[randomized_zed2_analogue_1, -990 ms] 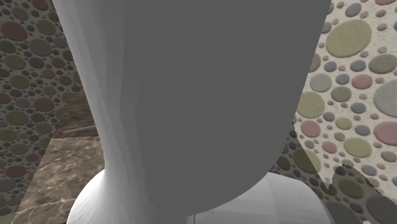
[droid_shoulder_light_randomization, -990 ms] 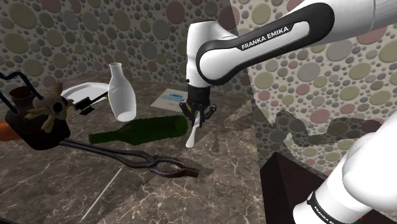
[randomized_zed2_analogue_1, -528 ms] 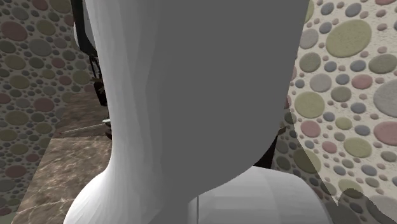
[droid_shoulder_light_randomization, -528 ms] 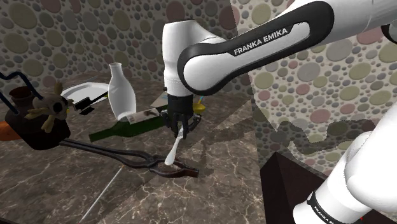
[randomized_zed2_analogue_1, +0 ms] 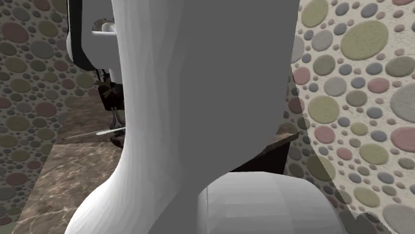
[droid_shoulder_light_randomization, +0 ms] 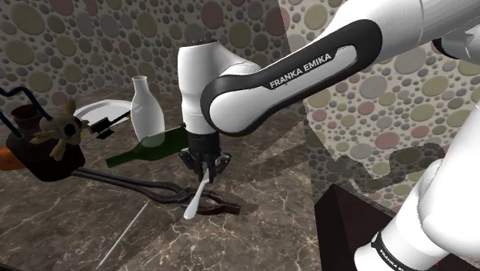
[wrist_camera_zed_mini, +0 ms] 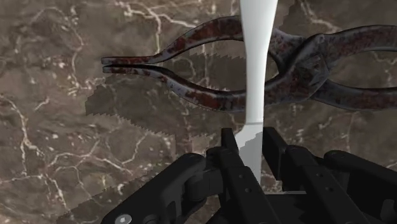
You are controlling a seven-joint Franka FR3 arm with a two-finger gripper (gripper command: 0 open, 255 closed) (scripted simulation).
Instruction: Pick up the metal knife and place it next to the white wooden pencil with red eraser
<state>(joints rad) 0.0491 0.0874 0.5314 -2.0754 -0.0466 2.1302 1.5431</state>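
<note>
End effector shifted from green bottle to over rusty tongs, clamped on white knife.

White knife in claw above tongs

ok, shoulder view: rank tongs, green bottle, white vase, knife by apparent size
1. Rusty tongs, longest span.
2-3. Green bottle and white vase: close; the arm hides part of the bottle, so unranked.
4. White knife.

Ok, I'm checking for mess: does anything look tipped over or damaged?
Yes: the green bottle lies on its side beside the upright white vase, and the pliers under the held knife look rust-blotched.
</note>
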